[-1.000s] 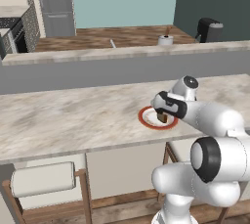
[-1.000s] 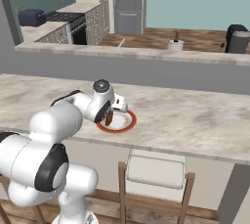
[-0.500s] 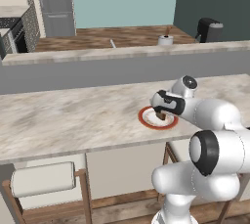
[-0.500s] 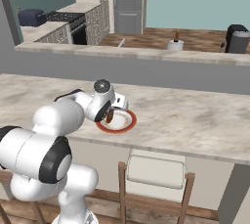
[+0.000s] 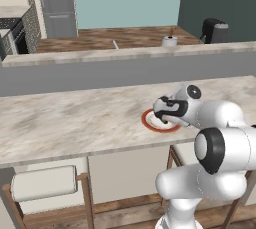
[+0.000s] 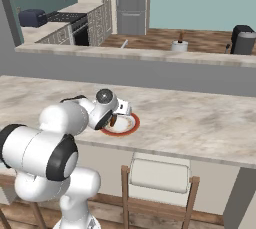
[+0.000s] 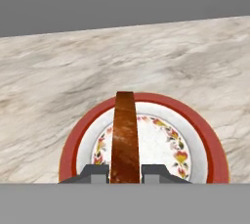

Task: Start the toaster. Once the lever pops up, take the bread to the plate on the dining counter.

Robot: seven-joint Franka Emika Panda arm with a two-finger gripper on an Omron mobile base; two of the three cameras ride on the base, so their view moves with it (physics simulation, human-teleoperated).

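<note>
The tool [image 7: 125, 173] grips the bread [image 7: 124, 137] edge-on over the plate [image 7: 205, 140].

In the hand view the brown slice stands on its thin edge between the two dark fingertips [image 7: 95, 173], which press against its sides, and it reaches out over the middle of the white plate with its red rim and flower pattern. The plate [image 5: 150, 123] lies on the beige marbled surface [image 5: 75, 118], toward its near edge, and the tool [image 5: 164, 116] hangs low over the plate's right part in the left base view. In the right base view the bread [image 6: 113, 121] shows as a dark sliver under the hand, over the plate [image 6: 127, 127]. The toaster [image 6: 33, 17] sits far off to the left on the kitchen worktop, beside the stove [image 6: 75, 25].
</note>
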